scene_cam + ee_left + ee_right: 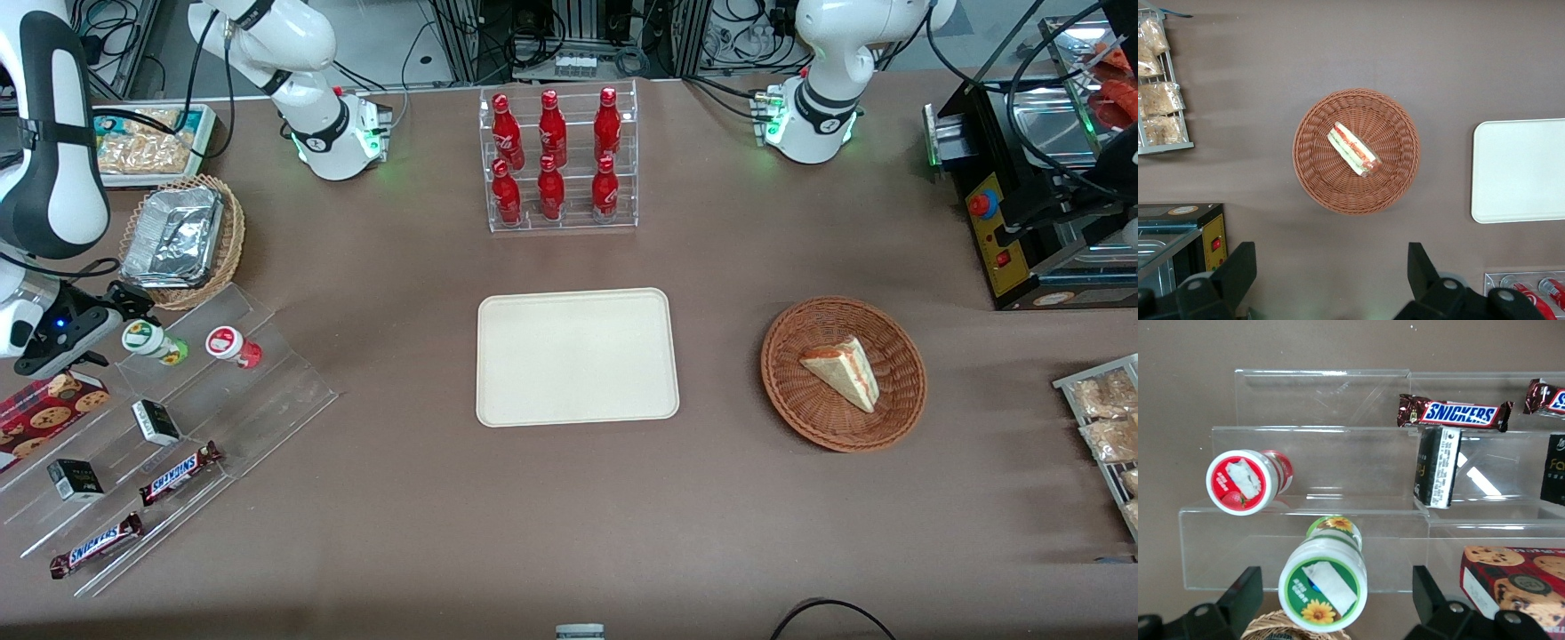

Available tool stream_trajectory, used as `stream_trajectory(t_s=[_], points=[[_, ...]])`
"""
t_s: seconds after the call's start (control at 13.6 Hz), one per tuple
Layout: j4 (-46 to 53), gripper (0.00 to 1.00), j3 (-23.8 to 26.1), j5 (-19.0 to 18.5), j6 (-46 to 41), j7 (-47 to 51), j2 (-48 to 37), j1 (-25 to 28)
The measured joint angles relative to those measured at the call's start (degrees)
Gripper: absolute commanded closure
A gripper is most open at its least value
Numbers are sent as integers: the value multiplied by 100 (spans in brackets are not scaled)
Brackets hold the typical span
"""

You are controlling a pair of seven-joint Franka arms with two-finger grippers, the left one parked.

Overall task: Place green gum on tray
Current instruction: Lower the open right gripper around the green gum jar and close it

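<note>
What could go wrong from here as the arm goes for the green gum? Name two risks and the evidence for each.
1. The red gum lies close beside the green gum on the clear stepped stand; the open gripper, its fingers still above the green bottle, might nudge it.
2. The green gum stands upright on its base, so it may tip or slip as the fingers shut.
3. The tray is well off toward mid-table, so a weak grip could drop the bottle in transit.
</note>
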Motion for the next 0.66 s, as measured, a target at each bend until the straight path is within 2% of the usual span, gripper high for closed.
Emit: stream_trajectory(t_s=[0.15,0.22,0.3,0.37,0.44,0.66], points=[[-138,1,0,1,148,0,2,-35],[-213,12,0,2,237,0,4,-43],[-283,41,0,2,325,0,6,-44],[-344,74,0,2,403,0,7,-44],[-385,100,0,2,433,0,8,-44],[-392,100,0,4,438,1,-3,-44]])
